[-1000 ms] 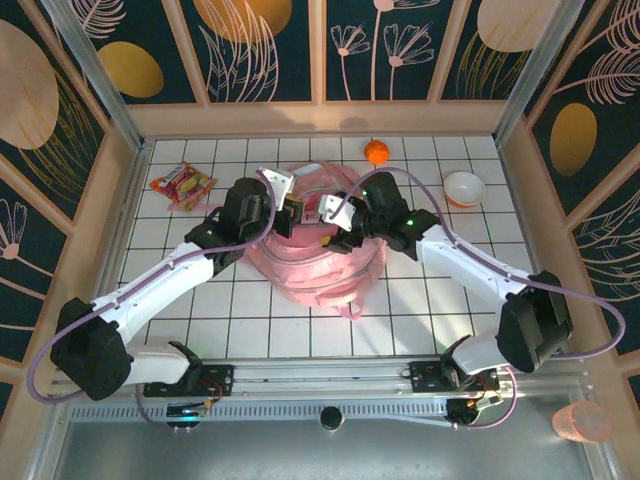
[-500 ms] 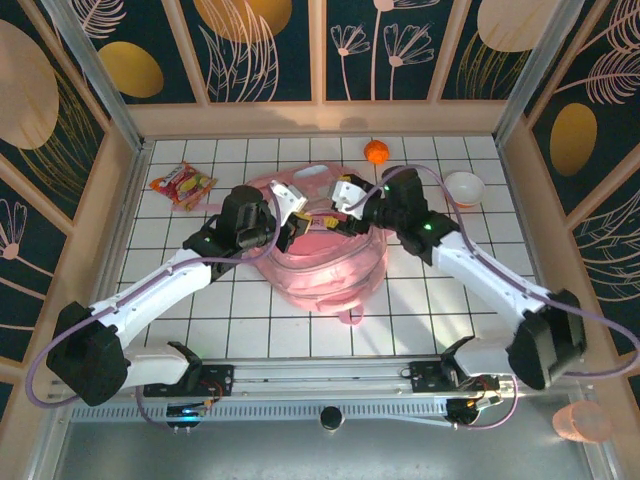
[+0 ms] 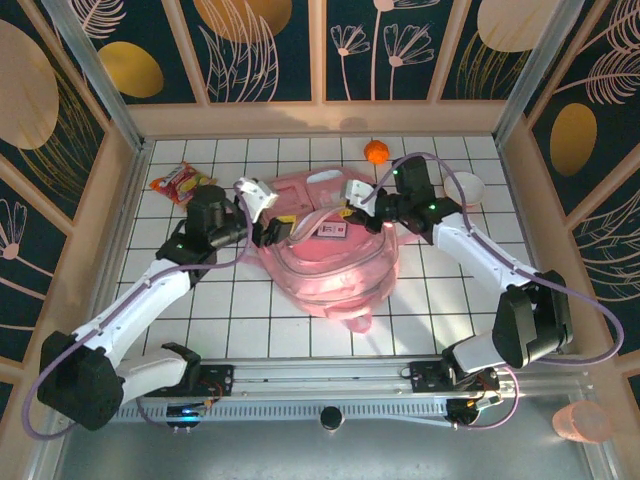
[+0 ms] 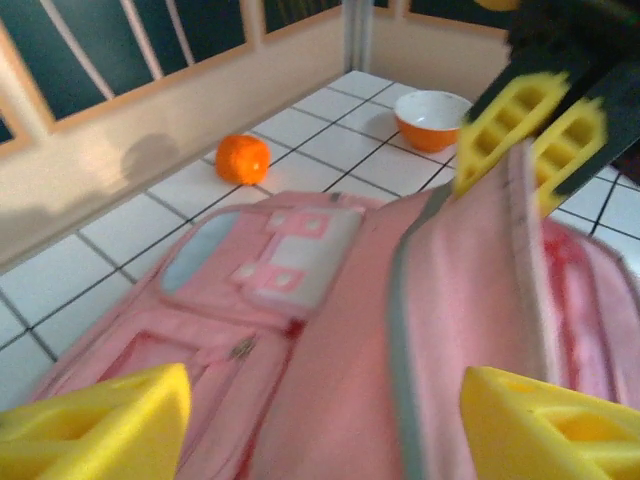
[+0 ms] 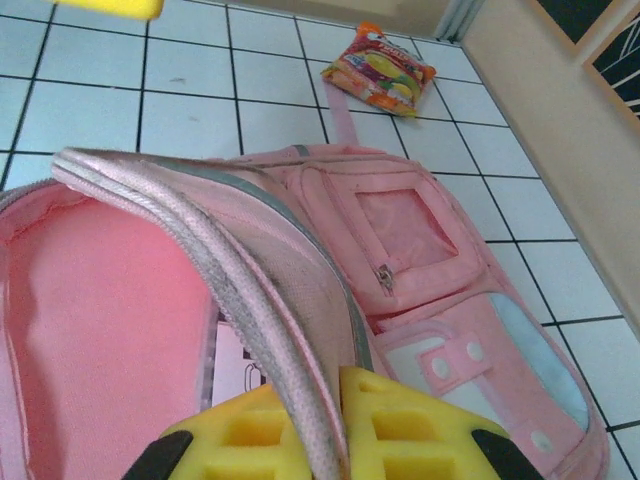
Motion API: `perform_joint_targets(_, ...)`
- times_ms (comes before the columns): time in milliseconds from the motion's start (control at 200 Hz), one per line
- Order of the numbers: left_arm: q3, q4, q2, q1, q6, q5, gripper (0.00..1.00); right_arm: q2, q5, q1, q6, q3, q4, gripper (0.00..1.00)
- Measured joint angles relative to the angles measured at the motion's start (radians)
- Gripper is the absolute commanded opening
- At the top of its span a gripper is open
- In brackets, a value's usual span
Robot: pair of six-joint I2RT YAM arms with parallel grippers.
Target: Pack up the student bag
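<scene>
Near the far-left corner of the tiled worktop [image 3: 450, 290], a bright snack packet [image 3: 182, 184] is lying flat. Just right of it the left gripper [image 3: 268, 222] is hovering at the left side of the student bag [image 3: 330, 270], its yellow fingers [image 4: 100, 425] standing wide apart and gripping nothing (pink fabric is showing between them in the left wrist view). The bag is sprawling across the middle of the worktop, towards the far edge, with its main compartment gaping and its zipped pockets facing up on the far side. The right gripper [image 3: 352, 205] is pinching the grey-trimmed rim of that opening and holding it raised. Beyond it, an orange [image 3: 376, 152] is sitting by the far edge, and an orange-and-white bowl [image 3: 465, 187] is resting further right, partly behind the right arm.
</scene>
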Motion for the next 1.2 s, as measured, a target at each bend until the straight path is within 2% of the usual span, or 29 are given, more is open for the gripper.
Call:
perform_joint_targets(85,-0.027,-0.061,-0.005,0.035,0.075,0.042,0.76,0.0,-0.038,-0.026,-0.018,0.009,-0.032,0.0)
perform_joint_targets(260,-0.051,-0.173,0.035,0.036,0.232,0.167,0.75,0.0,-0.068,-0.031,-0.032,0.017,-0.064,0.0)
perform_joint_targets(500,-0.085,-0.2,0.119,0.036,0.294,0.223,0.72,0.0,-0.082,-0.031,-0.013,0.017,-0.061,0.0)
perform_joint_targets(706,-0.101,-0.179,0.144,0.011,0.318,0.259,0.59,0.0,-0.077,-0.031,0.025,0.017,-0.044,0.0)
perform_joint_targets(846,-0.101,-0.161,0.167,-0.029,0.32,0.304,0.44,0.0,-0.057,-0.031,0.055,0.017,-0.036,0.0)
perform_joint_targets(1086,-0.102,-0.087,0.157,-0.072,0.25,0.325,0.36,0.0,-0.029,-0.029,0.098,0.017,-0.013,0.0)
perform_joint_targets(1196,-0.109,-0.05,0.139,-0.081,0.207,0.318,0.26,0.0,-0.019,-0.029,0.124,0.017,0.008,0.0)
